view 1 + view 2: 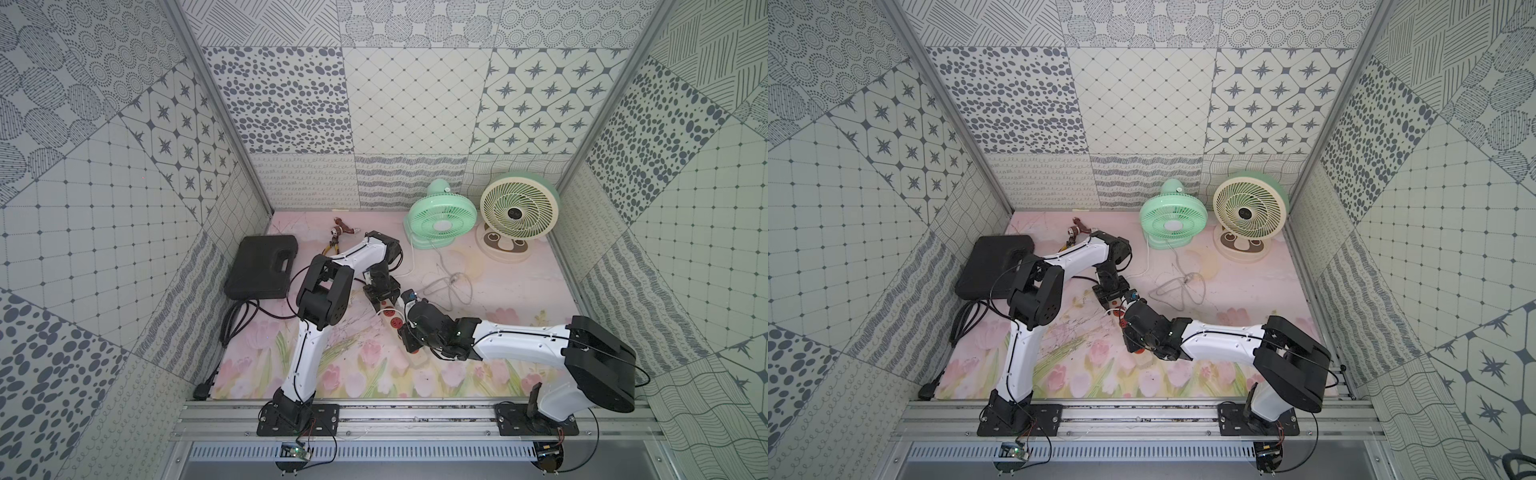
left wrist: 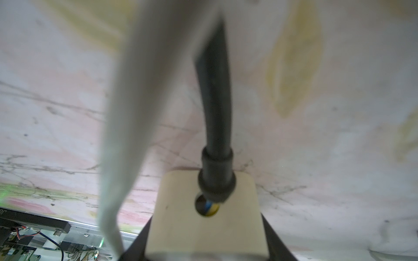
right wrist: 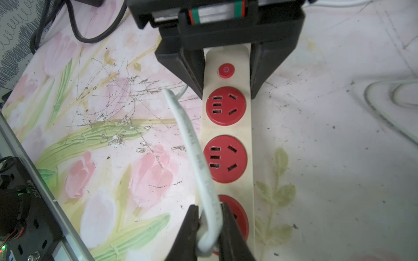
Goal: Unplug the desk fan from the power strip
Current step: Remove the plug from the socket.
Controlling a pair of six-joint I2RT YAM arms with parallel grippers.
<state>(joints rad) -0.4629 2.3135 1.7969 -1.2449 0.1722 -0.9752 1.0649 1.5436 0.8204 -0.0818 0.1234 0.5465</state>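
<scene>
Two grips are on at once. The left gripper (image 3: 227,90) is clamped across the switch end of the power strip (image 3: 226,130), one finger on each long side, just beyond the red switch (image 3: 225,70). The right gripper (image 3: 209,210) is pinched on the white cord (image 3: 192,140) over the third socket (image 3: 236,217). The plug itself is hidden under the fingers, so I cannot tell whether it is seated. The strip lies flat mid-table on the floral mat (image 1: 365,374), its long axis running diagonally from the left gripper toward the right one, with its black cord (image 2: 217,101) leaving the switch end. The right arm is nearer the plug; judged next move is a pull up and away from the socket face while the left pins the bar. The left arm is folded at the elbow with its wrist dropped onto the strip. The right forearm comes in low, wrist tipped down. The cord seems to lead toward the green fan (image 1: 440,220).
</scene>
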